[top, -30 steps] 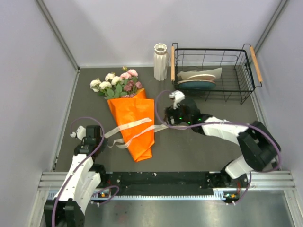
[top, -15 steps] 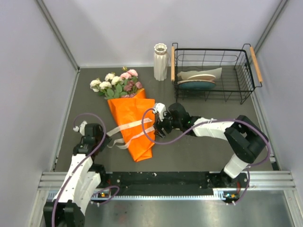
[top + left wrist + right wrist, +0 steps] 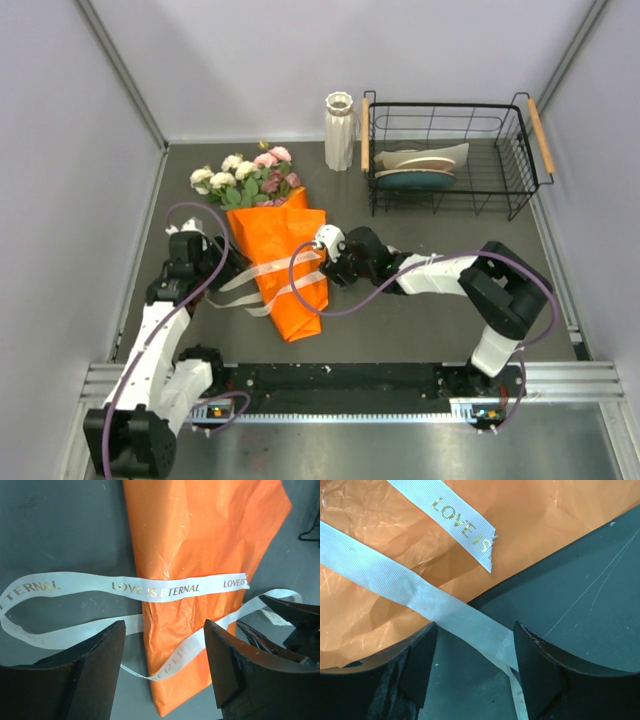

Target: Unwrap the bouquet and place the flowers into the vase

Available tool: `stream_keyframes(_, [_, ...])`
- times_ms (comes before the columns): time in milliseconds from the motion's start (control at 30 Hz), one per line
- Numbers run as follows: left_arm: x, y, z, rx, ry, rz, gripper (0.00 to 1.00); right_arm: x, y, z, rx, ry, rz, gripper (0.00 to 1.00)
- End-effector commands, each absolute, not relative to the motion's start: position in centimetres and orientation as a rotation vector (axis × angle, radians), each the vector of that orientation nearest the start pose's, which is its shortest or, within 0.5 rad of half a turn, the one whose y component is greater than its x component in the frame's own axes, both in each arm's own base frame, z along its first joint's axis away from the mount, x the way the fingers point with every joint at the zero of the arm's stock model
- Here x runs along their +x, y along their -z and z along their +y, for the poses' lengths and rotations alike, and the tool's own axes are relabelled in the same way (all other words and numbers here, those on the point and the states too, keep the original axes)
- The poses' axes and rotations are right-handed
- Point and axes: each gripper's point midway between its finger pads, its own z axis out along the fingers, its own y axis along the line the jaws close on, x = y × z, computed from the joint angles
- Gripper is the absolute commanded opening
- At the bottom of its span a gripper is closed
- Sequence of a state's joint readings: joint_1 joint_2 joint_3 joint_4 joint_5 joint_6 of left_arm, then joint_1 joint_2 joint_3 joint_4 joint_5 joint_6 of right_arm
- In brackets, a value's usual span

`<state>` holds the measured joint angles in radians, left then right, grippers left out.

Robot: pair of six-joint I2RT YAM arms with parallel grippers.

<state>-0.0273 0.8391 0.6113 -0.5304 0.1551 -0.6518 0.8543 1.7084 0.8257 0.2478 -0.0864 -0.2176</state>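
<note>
The bouquet lies flat on the dark table, its orange paper [image 3: 280, 265] [image 3: 200, 550] [image 3: 385, 535] pointing towards me. The flowers [image 3: 245, 180] stick out of the far end. A loose cream ribbon [image 3: 262, 272] [image 3: 155, 587] [image 3: 455, 617] crosses the paper. The white ribbed vase [image 3: 339, 130] stands upright at the back. My left gripper [image 3: 220, 264] [image 3: 162, 667] is open at the paper's left side, with paper and ribbon beyond its fingertips. My right gripper [image 3: 320, 264] [image 3: 475, 662] is open at the paper's right edge. The ribbon runs between its fingers [image 3: 540, 672], unclamped.
A black wire basket [image 3: 520, 150] with wooden handles holds plates at the back right, beside the vase. Grey walls close in the table on the left, the back and the right.
My left arm has swung forward to the bouquet's left side and its gripper has opened. My right gripper has moved left to the paper's edge and narrowed a little.
</note>
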Motion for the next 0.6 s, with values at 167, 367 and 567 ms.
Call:
stream_keyframes(167, [26.0, -14.8, -9.1, -0.485, 0.759, 2.191, 0.8, 29.4, -6.1, 36.2, -1.156, -0.522, 1.855, 0.31])
stream_keyframes(367, [27.1, -12.5, -9.8, -0.551, 0.76, 2.429, 0.79, 30.9, -8.0, 36.1, -1.02, -0.485, 1.87, 0.0])
stream_keyframes(567, [26.9, -10.6, -9.1, -1.045, 0.801, 2.309, 0.57, 34.9, -13.0, 28.1, -0.462, -0.302, 1.883, 0.0])
